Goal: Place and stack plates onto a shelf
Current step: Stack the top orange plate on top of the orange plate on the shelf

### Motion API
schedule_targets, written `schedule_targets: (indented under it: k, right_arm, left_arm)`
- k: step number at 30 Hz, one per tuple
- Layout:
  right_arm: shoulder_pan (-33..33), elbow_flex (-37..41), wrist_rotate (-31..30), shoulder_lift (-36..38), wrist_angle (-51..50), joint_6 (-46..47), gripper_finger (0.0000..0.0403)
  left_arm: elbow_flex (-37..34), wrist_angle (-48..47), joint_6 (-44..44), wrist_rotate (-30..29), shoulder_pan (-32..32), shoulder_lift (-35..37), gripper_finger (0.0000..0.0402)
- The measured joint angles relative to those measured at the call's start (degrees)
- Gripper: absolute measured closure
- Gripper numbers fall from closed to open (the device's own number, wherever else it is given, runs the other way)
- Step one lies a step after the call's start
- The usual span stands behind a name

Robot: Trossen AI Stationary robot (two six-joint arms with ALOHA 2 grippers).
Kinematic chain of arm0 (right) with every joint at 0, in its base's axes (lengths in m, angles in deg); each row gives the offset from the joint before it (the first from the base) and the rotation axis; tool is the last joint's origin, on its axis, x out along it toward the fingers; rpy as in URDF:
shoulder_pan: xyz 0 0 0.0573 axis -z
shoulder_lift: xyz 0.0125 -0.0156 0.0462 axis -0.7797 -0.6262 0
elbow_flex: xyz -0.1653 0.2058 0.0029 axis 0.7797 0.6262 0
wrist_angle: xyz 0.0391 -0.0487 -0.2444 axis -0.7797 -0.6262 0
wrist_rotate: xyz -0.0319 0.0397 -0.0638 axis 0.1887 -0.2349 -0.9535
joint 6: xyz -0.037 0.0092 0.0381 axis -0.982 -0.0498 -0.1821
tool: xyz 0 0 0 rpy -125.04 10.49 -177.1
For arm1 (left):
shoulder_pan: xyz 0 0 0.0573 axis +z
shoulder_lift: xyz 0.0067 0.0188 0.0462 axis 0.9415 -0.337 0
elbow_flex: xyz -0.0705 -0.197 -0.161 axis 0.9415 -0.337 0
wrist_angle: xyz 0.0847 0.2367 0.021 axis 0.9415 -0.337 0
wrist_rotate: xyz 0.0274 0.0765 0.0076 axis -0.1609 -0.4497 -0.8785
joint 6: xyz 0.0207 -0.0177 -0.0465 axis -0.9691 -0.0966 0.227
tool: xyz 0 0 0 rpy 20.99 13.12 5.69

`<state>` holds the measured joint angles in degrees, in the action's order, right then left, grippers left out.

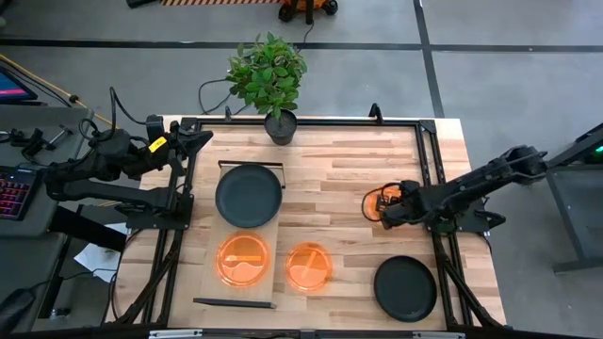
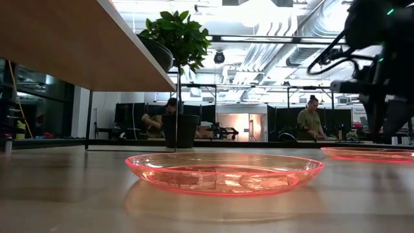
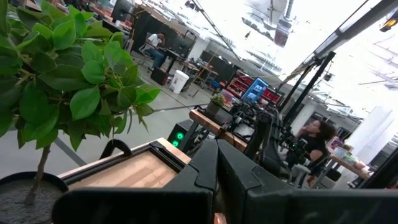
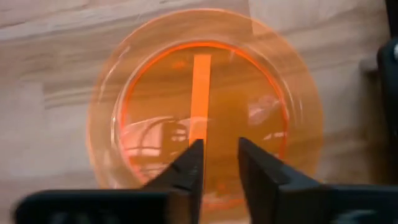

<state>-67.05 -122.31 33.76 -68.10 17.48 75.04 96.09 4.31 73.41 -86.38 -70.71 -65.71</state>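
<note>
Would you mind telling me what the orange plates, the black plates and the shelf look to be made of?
Orange plates: likely clear tinted plastic or glass, glossy; the wood grain shows through and the rim catches highlights. Black plates: matte and opaque, perhaps melamine or ceramic; no reflections, so I cannot say which. Shelf: pale wood board with visible grain, with thin black rails that look like metal.

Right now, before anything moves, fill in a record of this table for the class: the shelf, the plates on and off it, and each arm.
shelf: pale board, left of table centre
on shelf: shelf dark plate and shelf orange plate, side by side, not stacked
on table: middle orange plate; table dark plate; far orange plate
right gripper: over the far orange plate, jaws slightly apart, holding nothing
left gripper: waiting at the table's left edge
plates visible: five
</note>
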Motion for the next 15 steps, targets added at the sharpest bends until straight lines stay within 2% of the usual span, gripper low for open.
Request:
schedule_targets:
  k: [3,10,15]
  right_arm:
    - [2.83,0.00,0.04,-3.28,2.26,-4.36,0.0391]
    - [6.98,0.00,2.14,-11.86,10.01,-10.35,0.0400]
    - [7.59,-1.64,0.46,-15.72,16.52,-11.95,0.0401]
  left_arm:
    - [0.00,0.00,0.00,0.02,-0.01,0.01,0.0401]
    - [0.00,0.00,0.02,0.07,-0.01,0.01,0.0401]
    - [0.00,0.00,0.02,0.17,-0.02,0.02,0.0402]
